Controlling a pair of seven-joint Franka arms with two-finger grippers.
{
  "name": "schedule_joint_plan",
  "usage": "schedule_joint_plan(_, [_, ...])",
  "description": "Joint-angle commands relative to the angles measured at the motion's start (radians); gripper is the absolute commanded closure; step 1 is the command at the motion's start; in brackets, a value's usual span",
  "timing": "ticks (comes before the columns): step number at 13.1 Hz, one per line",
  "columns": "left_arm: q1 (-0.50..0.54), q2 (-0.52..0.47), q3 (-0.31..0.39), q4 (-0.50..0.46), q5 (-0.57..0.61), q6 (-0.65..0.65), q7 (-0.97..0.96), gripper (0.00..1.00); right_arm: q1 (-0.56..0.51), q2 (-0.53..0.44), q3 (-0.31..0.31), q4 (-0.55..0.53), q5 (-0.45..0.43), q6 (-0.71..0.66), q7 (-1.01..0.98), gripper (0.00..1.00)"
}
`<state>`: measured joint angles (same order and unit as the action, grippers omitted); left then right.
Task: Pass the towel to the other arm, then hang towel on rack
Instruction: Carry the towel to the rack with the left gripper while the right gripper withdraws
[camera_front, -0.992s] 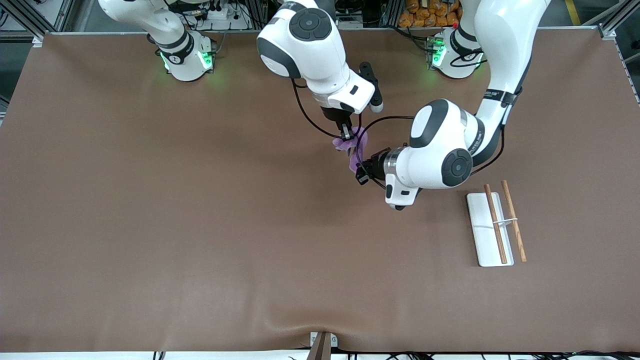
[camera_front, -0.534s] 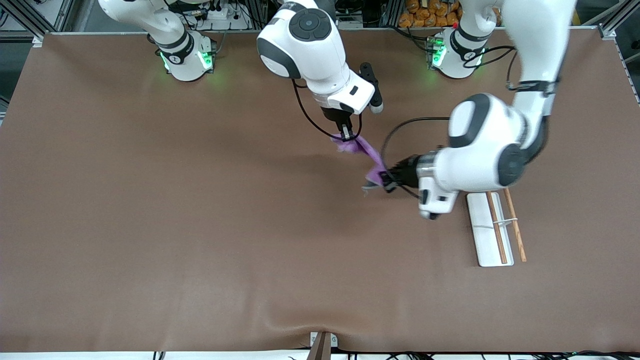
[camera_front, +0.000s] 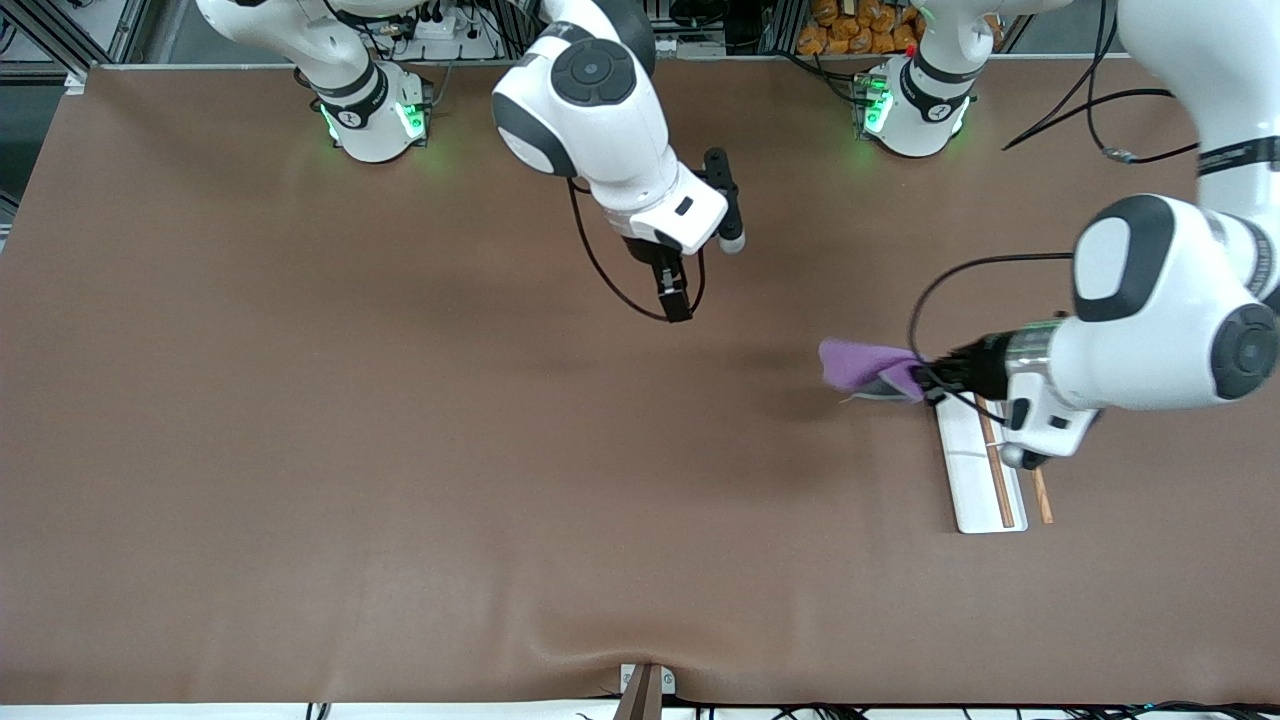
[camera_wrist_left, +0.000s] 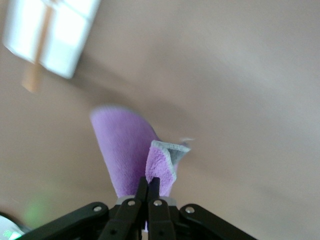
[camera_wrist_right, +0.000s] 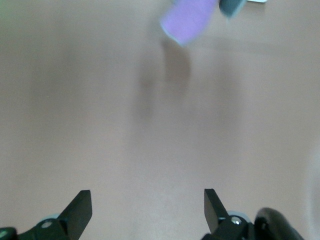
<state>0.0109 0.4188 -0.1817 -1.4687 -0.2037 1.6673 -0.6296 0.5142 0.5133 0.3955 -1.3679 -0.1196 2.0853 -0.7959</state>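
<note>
The left gripper (camera_front: 925, 378) pinches the towel (camera_front: 862, 366) above the rack's (camera_front: 975, 490) twelve-o'clock end; the right gripper (camera_front: 676, 296) hangs wide open over the worktop (camera_front: 400, 450).

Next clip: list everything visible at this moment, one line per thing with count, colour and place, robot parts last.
towel: one, lilac-purple, hanging in the air from the left pincer, over the table right beside the rack.
rack: one, white flat base with two light-brown wooden rods, on the table toward the left arm's end, partly covered by the left arm.
table: one, brown surface under everything.
left pincer: one, black, shut on the towel, over the rack's end that lies farther from the front camera.
right pincer: one, black, open and holding nothing, over the middle of the table.
</note>
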Motion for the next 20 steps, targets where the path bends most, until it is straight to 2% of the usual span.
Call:
schedule_joint_plan(1, [0.026,-0.015,-0.007,0.010,0.114,-0.021,0.086,1.00,-0.068,0.004,0.017,0.023,-0.005,-0.013,0.014,0.00])
schedule_joint_plan(5, [0.092,-0.029,-0.007,0.008,0.138,-0.035,0.106,1.00,-0.227,-0.013,0.017,0.023,-0.011,-0.047,0.014,0.00])
schedule_joint_plan(10, [0.092,-0.029,-0.005,0.025,0.142,-0.037,0.103,1.00,-0.468,-0.036,0.013,0.015,-0.017,-0.057,0.015,0.00])
schedule_joint_plan(11, [0.092,-0.035,-0.005,0.037,0.164,-0.047,0.105,1.00,-0.512,-0.041,0.013,0.018,-0.018,-0.104,0.032,0.00])
schedule_joint_plan(15, [0.092,-0.078,-0.007,0.062,0.260,-0.133,0.187,1.00,-0.647,-0.175,0.009,0.021,-0.020,-0.298,0.248,0.00])
schedule_joint_plan(18, [0.116,-0.104,-0.002,0.062,0.341,-0.136,0.379,1.00,-0.691,-0.245,0.006,0.016,-0.020,-0.439,0.499,0.00])
schedule_joint_plan(20, [0.158,-0.092,-0.004,0.062,0.385,-0.130,0.526,1.00,-0.710,-0.327,0.006,-0.003,-0.021,-0.519,0.630,0.00])
